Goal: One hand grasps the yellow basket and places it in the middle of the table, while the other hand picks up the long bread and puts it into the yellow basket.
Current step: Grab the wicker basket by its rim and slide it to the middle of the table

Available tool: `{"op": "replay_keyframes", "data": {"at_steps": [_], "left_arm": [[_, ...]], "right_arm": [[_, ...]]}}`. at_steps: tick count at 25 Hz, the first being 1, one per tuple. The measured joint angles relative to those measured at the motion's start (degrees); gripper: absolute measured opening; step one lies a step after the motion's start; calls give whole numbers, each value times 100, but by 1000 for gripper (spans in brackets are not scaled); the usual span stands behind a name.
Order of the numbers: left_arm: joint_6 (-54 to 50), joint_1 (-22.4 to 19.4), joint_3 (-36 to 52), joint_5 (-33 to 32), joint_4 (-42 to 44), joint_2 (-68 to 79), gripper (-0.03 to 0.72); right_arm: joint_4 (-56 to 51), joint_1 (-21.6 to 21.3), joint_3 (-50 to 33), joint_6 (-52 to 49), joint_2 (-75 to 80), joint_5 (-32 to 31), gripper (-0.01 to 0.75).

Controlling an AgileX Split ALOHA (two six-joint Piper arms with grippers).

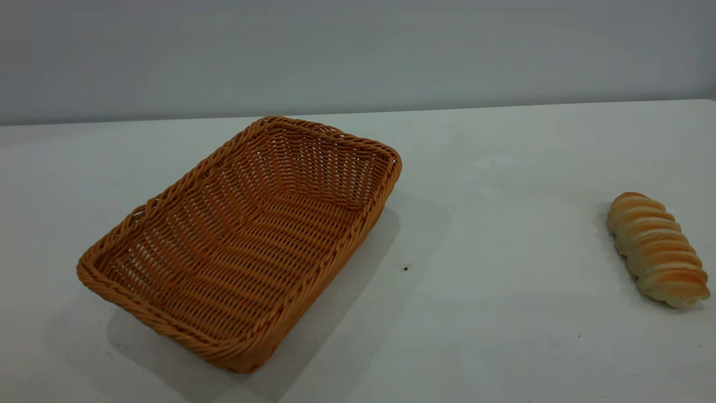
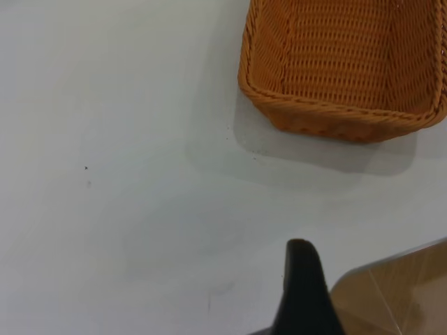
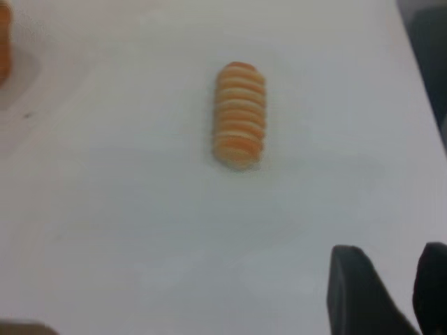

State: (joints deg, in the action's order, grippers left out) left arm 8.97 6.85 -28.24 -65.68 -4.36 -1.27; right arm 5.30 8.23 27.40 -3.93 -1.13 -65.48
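The yellow basket [image 1: 330,168] lies empty on the white table [image 1: 503,313], left of centre, turned at an angle. The long bread [image 1: 657,249] lies on the table at the far right, well apart from the basket. Neither gripper shows in the exterior view. In the left wrist view my left gripper [image 2: 307,283] is above bare table, some way from the basket's short end [image 2: 335,118]. In the right wrist view my right gripper [image 3: 392,259] is open and empty, above bare table and short of the bread [image 3: 239,115].
A small dark speck [image 1: 405,268] marks the table between basket and bread. The table's edge [image 2: 391,255] runs close to my left gripper, with brown floor beyond. Another table edge [image 3: 419,84] lies near my right gripper. A grey wall stands behind the table.
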Motion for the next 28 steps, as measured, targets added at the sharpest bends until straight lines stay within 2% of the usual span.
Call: {"op": "replay_keyframes", "data": {"at_steps": [5,8,12,17,20,28], "left_arm": [[-468,5,-19,113,-81,0,540],[-1139,5,-26,494,-187,177,518],[-1698,5,-31,1004,-275,938,513],[-1789,11,-31,1536,-275,2492,513],[-1992,11,-31,1911,-275,3495,513],[-2753,11,-31,2972,-660,5742,513]], "right_arm": [[7,102,0,0,0,7,242],[149,102,25,0,0,109,274],[397,102,122,0,320,624,377],[626,102,126,5,1031,1233,537],[718,102,126,-53,1488,1492,593],[733,102,126,-245,2229,1981,603]]}}
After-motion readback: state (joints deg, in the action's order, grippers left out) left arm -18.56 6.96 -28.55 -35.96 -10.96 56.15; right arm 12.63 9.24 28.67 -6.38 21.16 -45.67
